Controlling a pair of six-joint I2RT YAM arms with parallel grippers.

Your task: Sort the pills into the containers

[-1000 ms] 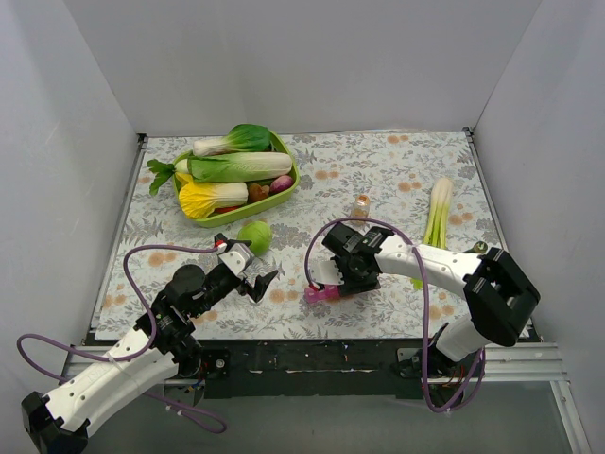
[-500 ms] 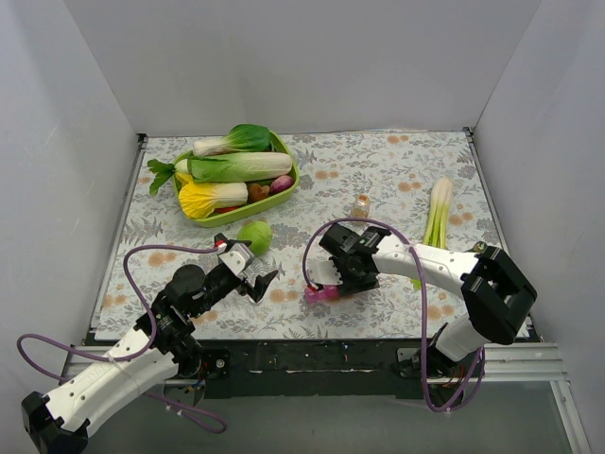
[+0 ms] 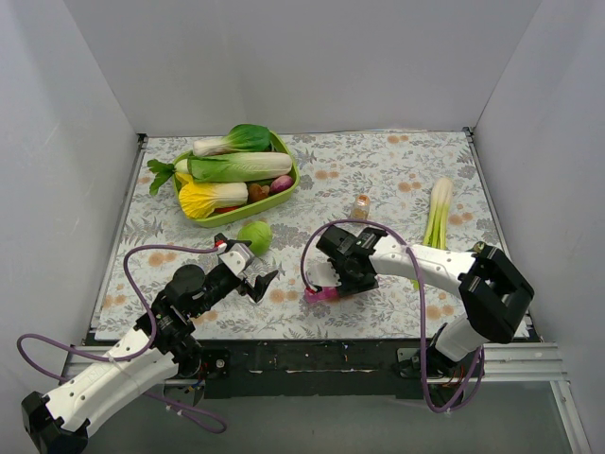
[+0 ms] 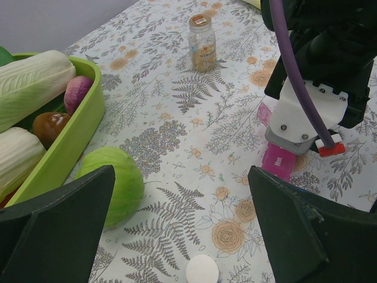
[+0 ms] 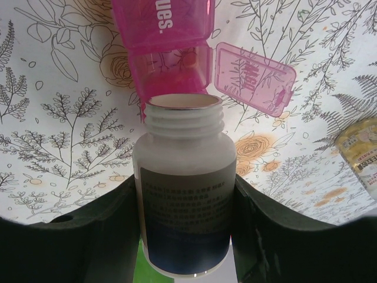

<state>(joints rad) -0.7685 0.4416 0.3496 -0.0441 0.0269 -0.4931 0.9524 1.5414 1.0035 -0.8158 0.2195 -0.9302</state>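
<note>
The fingers (image 5: 100,236) of the right gripper (image 5: 184,188) are squeezed tight on a white bottle (image 5: 182,147), one on each side of its middle. The bottle has no cap, and its open mouth points at the pink pill box (image 5: 162,35).

The pill box lies flat on the flowery table cloth (image 5: 53,118), near the front edge of the table. One little lid (image 5: 253,76) is flipped open to the side. The left gripper (image 3: 260,284) hangs a bit away to the left, with its fingers wide apart and nothing in them.

The pill box looks light and made of thin, hard plastic. I think a bump would make it slide on the cloth. The best place to hold it is by its two long sides, not by the small lids, which look easy to snap.

From above, the right gripper hides most of the pill box. The right wrist view cuts off all but two of its little rooms. I cannot see inside the bottle. I cannot tell if the orange blur in the open room is a pill.
</note>
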